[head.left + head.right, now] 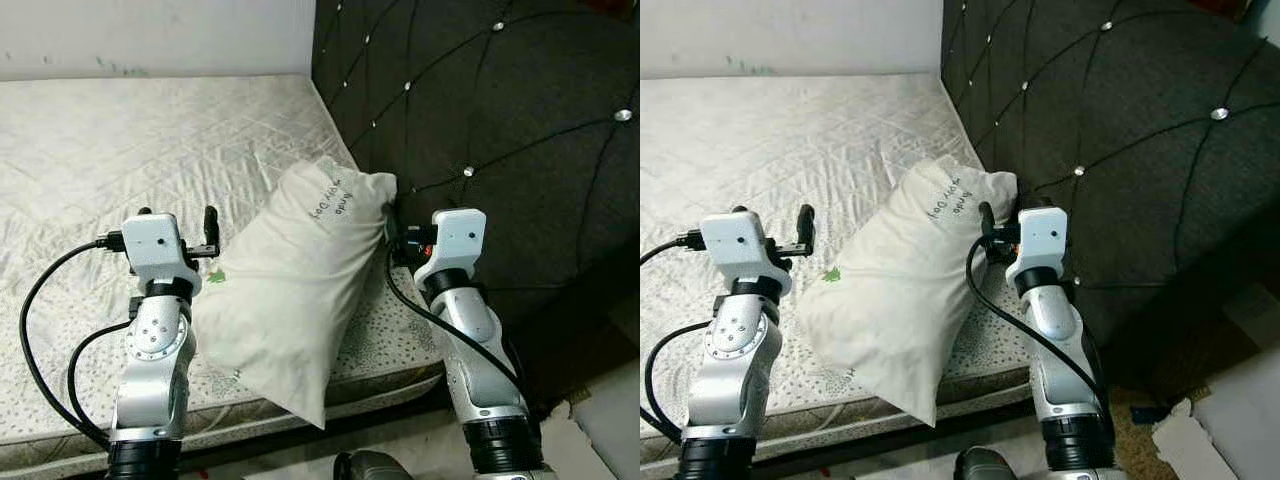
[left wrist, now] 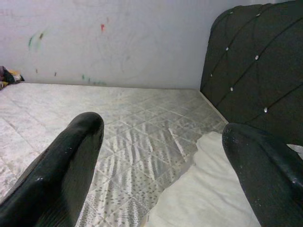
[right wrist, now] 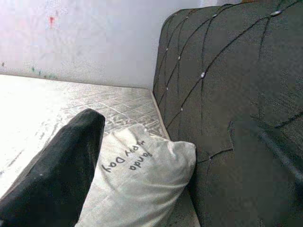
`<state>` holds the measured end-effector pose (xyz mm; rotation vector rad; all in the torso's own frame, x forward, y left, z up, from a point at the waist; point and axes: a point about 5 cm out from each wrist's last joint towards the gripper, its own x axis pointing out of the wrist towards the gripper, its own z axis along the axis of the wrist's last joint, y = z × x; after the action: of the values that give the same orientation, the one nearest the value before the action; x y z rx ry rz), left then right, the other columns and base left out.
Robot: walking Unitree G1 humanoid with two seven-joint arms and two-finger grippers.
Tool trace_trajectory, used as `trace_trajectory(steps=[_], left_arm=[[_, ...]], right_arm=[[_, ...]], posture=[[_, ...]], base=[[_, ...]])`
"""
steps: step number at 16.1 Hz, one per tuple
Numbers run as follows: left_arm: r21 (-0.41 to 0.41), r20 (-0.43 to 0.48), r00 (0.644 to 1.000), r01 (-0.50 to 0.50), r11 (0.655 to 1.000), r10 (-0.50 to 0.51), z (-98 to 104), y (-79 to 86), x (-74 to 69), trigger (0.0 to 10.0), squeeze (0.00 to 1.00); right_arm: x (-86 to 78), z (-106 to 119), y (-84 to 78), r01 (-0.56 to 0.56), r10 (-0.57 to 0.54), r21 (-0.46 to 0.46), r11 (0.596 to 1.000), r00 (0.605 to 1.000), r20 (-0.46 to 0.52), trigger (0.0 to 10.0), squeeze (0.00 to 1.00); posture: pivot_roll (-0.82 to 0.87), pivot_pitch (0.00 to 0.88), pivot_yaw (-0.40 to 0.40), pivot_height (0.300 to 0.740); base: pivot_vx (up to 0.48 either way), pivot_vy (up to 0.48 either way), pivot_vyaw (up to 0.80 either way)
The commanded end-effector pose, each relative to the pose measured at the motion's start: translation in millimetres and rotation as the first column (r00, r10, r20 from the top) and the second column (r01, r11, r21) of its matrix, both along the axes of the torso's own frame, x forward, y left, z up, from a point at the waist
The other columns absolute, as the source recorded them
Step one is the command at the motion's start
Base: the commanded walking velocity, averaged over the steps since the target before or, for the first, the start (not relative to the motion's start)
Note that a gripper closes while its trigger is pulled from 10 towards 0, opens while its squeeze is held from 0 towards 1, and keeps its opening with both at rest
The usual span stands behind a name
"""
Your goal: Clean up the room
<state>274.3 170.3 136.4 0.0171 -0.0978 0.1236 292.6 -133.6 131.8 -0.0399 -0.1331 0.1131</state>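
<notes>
A white pillow [image 1: 290, 290] with dark handwriting lies slantwise on the quilted mattress [image 1: 120, 140], its upper corner against the headboard and its lower end hanging over the mattress's front edge. My left gripper [image 1: 178, 214] is raised just left of the pillow, open, with nothing between its two fingers [image 2: 71, 165]. On the other side, my right gripper [image 1: 992, 232] sits at the pillow's upper corner beside the headboard, also open. In the right wrist view one black finger [image 3: 61, 175] rests by the pillow [image 3: 142, 179]; the other is a dark blur against the headboard.
A black tufted headboard [image 1: 500, 110] with silver studs runs along the right of the bed. A white wall [image 1: 150, 35] with small paint marks stands behind. Torn pale cardboard [image 1: 1180, 430] lies on the floor at lower right.
</notes>
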Motion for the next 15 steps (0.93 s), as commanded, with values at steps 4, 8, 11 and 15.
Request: trace_trajectory(steps=[4,8,11,15], left_arm=[[0.004,0.001,1.000,-0.004,1.000,0.004,1,-1.3,3.0,10.0,0.00],[0.013,0.008,0.999,-0.033,0.999,0.033,3,2.0,4.3,10.0,0.00],[0.015,0.006,0.997,-0.073,0.997,0.073,3,7.8,5.0,10.0,0.00],[0.023,0.002,0.995,-0.099,0.995,0.099,2,11.0,4.4,10.0,0.00]], right_arm=[[-0.9,1,-0.7,-0.014,0.014,0.000,1.000,1.000,-0.003,10.0,0.00],[0.7,0,1.0,-0.031,0.031,0.001,1.000,0.999,-0.009,10.0,0.00],[1.4,-1,3.1,-0.051,0.051,-0.006,0.999,0.999,-0.012,10.0,0.00],[2.2,-1,2.9,-0.058,0.058,-0.012,0.998,0.998,-0.015,10.0,0.00]], posture=[[0.01,0.017,-0.022,0.670],[0.01,0.017,-0.026,0.665],[0.01,0.017,-0.028,0.665],[0.01,0.018,-0.031,0.661]], base=[[0.000,0.000,0.00],[0.000,0.000,0.00],[0.000,0.000,0.00],[0.000,0.000,0.00]])
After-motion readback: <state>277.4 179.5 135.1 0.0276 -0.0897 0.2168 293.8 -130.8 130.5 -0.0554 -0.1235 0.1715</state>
